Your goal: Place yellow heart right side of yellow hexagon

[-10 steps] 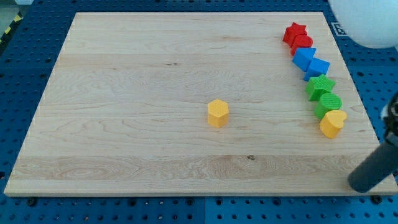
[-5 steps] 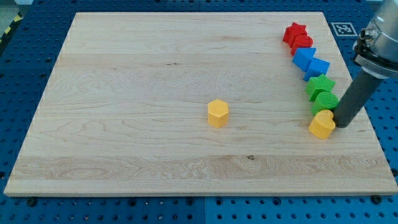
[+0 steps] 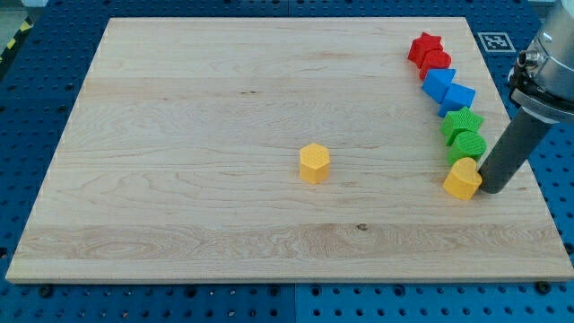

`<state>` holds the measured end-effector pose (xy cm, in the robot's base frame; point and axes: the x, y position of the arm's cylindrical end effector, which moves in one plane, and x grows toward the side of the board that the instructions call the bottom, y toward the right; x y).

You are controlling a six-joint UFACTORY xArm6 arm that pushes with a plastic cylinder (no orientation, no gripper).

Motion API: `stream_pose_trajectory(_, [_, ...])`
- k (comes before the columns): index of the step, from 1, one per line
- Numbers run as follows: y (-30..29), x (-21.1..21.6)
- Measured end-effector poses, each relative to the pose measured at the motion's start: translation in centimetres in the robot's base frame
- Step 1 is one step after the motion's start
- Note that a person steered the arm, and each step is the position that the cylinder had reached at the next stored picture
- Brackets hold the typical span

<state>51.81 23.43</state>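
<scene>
The yellow heart (image 3: 463, 178) lies near the board's right edge, at the lower end of a column of blocks. The yellow hexagon (image 3: 315, 163) sits alone near the board's middle, far to the heart's left. My tip (image 3: 491, 189) is on the board just right of the heart, touching or almost touching its right side. The rod rises up and to the right from there.
Above the heart runs a column of blocks: two green ones (image 3: 465, 135), two blue ones (image 3: 448, 89) and two red ones (image 3: 429, 52), the top red one a star. The wooden board's right edge (image 3: 525, 170) is close behind my tip.
My tip came in from off the board's lower right to the heart's right side. The heart has shifted a little to the left. The green round block next to it has also shifted a little to the left. The other blocks have not moved.
</scene>
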Motion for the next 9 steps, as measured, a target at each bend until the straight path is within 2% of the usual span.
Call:
stream_pose_trajectory(3, [-2.4,-0.3])
stream_pose_trajectory(7, [-12.8,-1.6])
stream_pose_trajectory(9, [-15.0,-2.9])
